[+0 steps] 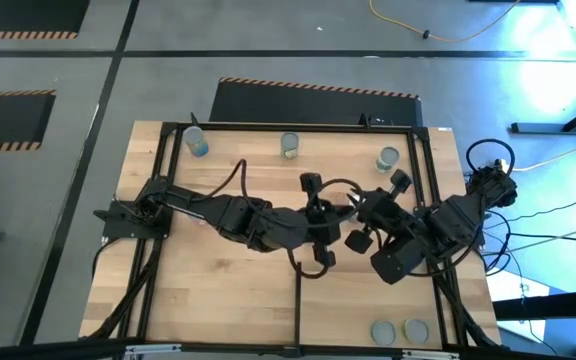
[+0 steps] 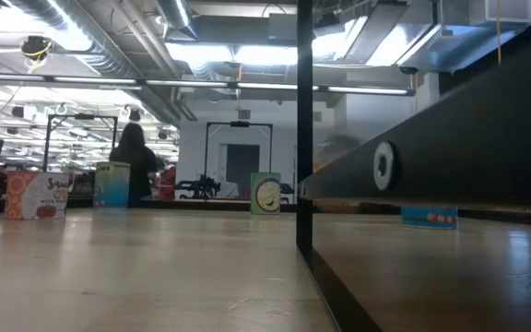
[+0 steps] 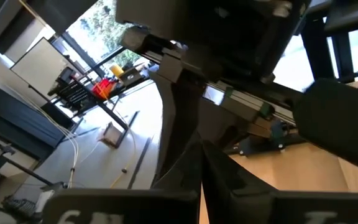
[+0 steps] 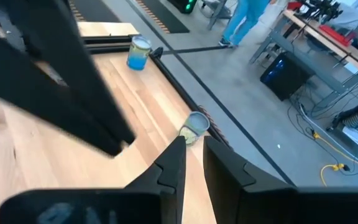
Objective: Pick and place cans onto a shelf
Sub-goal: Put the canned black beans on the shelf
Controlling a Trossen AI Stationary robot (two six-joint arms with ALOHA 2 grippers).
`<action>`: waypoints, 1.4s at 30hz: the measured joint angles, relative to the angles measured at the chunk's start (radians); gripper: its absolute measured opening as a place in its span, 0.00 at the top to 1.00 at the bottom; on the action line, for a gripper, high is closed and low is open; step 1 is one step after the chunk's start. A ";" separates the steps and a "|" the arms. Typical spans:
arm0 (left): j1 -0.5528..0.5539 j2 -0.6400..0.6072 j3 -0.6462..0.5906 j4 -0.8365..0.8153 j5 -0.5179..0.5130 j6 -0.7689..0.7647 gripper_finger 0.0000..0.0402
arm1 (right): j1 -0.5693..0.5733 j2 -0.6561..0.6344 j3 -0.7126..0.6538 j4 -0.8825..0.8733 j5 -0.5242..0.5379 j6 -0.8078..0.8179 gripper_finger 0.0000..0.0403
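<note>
Three cans stand on their bases along the table's far edge: a bluish one [image 1: 196, 142] [image 4: 138, 53], a greenish one [image 1: 289, 146] [image 4: 194, 129] and a third [image 1: 387, 158]. Two more cans [image 1: 382, 332] [image 1: 415, 331] stand at the near edge on the shelf [image 1: 368, 300], right of the black divider bar [image 1: 299, 300]. My left gripper [image 1: 320, 222] [image 3: 201, 152] is shut and empty over the table's middle. My right gripper [image 1: 373, 212] [image 4: 193, 144] is close beside it, empty, with a narrow gap between its fingers, pointing toward the greenish can.
The two arms crowd together mid-table; my right arm [image 3: 241, 56] fills the upper right of the left wrist view. A black frame [image 1: 428, 200] edges the tabletop. In the low view the divider bar [image 2: 304, 138] stands upright. A person [image 2: 136, 161] is in the room beyond.
</note>
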 joint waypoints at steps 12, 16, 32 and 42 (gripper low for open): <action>-0.004 -0.003 0.000 -0.022 -0.010 0.001 1.00 | 0.000 0.000 0.000 0.001 -0.092 0.023 0.85; -0.025 -0.027 0.000 -0.135 -0.010 -0.001 1.00 | 0.001 0.000 0.000 0.001 -0.306 -0.059 0.85; -0.122 -0.222 0.001 -0.606 0.013 -0.548 1.00 | -0.057 0.008 -0.144 0.151 -0.519 -0.095 0.85; -0.026 -0.236 -0.080 -1.032 0.144 -0.864 1.00 | -0.112 0.005 -0.168 0.280 -0.493 -0.211 0.82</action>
